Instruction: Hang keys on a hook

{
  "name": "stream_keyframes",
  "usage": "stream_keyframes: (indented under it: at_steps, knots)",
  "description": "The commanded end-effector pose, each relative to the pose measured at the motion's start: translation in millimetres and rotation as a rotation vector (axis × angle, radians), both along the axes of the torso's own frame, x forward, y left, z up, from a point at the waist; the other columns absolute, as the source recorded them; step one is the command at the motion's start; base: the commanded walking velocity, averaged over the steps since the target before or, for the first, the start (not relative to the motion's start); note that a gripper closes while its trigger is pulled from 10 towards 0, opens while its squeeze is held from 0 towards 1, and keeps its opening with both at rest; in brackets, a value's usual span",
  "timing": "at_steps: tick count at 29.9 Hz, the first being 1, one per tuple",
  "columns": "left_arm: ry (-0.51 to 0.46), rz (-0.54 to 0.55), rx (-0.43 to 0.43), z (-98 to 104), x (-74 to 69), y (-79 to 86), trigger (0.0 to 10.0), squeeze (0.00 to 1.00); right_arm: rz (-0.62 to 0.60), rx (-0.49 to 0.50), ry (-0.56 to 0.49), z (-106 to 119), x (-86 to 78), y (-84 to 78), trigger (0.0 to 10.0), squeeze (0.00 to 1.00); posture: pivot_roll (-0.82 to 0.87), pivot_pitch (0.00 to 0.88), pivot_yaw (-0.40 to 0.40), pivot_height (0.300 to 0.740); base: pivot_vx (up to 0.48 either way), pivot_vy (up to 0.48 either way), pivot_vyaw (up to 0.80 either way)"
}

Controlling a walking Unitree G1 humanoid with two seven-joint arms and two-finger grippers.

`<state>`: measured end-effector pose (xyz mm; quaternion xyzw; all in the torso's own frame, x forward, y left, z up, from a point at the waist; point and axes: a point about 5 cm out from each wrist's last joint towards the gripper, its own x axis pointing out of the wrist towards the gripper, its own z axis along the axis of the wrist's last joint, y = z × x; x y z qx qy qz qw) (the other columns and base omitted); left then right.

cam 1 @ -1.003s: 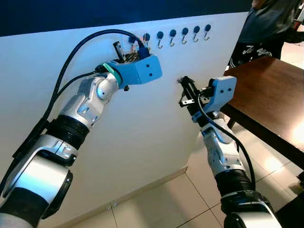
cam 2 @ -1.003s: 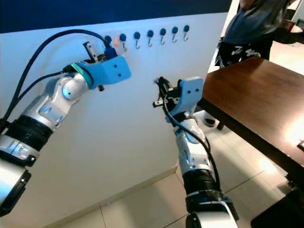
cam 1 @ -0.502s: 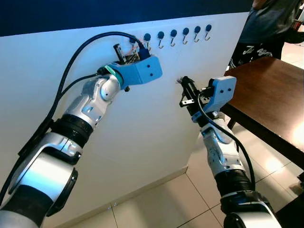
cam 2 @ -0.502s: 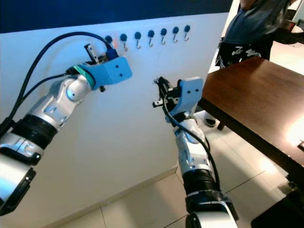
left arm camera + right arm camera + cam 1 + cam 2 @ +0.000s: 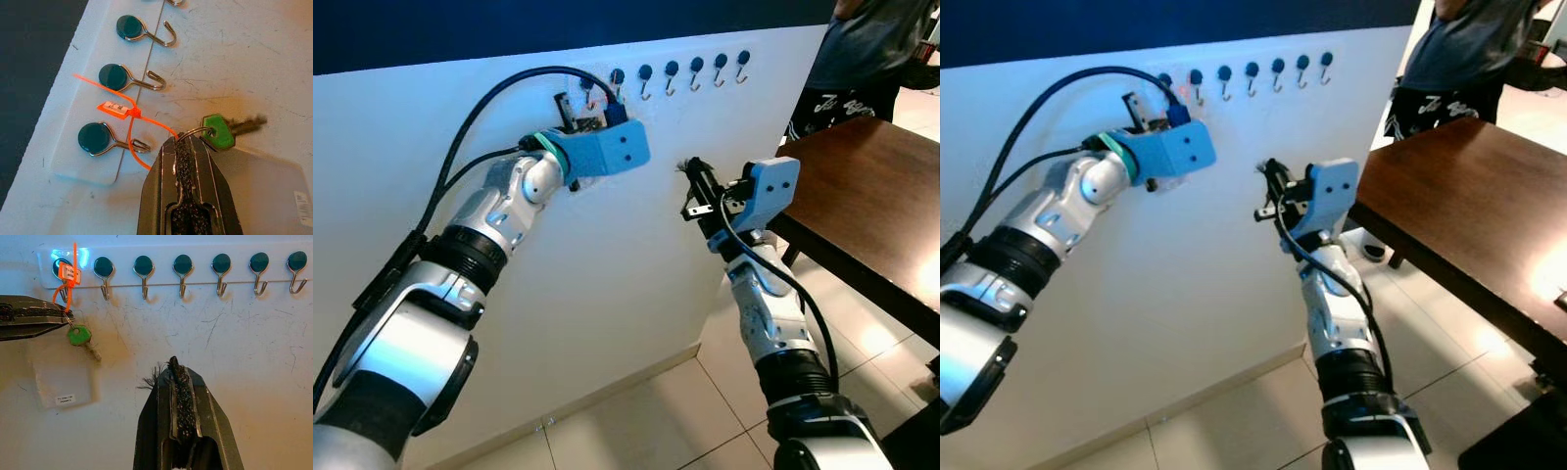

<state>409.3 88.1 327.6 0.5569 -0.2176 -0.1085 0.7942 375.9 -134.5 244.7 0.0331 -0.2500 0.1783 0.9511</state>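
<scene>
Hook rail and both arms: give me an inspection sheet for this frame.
Surface: white wall with a hook rail near its top edge.
Job's things: key ring with a green-headed key, an orange zip tie and a clear tag; the tie lies across the end hook.
Clutter: nothing seen.
Grippers: left gripper shut on the key ring at the end hook; right gripper shut, empty, held off the wall below the rail.
Cables: black cable looping over the left arm.
Surroundings: dark wooden table, tiled floor, a person behind the table.
</scene>
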Motion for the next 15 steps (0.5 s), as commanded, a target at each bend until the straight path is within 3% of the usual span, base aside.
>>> stream_keyframes:
  at_steps: [1, 9, 15]
  knots:
    - [0.018, -0.004, 0.024, -1.1, 1.1, -1.8, 10.0, 0.0, 0.003, 0.01, 0.009, -2.3, -0.3, 0.7, 10.0, 0.0, 0.06, 0.0, 0.093, 0.74, 0.0, 0.0, 0.0]
    - [0.059, -0.017, 0.07, -5.7, 2.4, -3.1, 10.0, 0.0, -0.003, 0.011, 0.012, -3.1, -0.8, -1.3, 10.0, 0.0, 0.07, 0.004, 0.093, 0.74, 0.0, 0.0, 0.0]
    - [0.023, 0.034, 0.069, 10.6, 6.4, 3.5, 10.0, 0.0, 0.0, 0.012, 0.012, -2.7, -0.4, -0.1, 10.0, 0.0, 0.07, 0.003, 0.093, 0.74, 0.0, 0.0, 0.0]
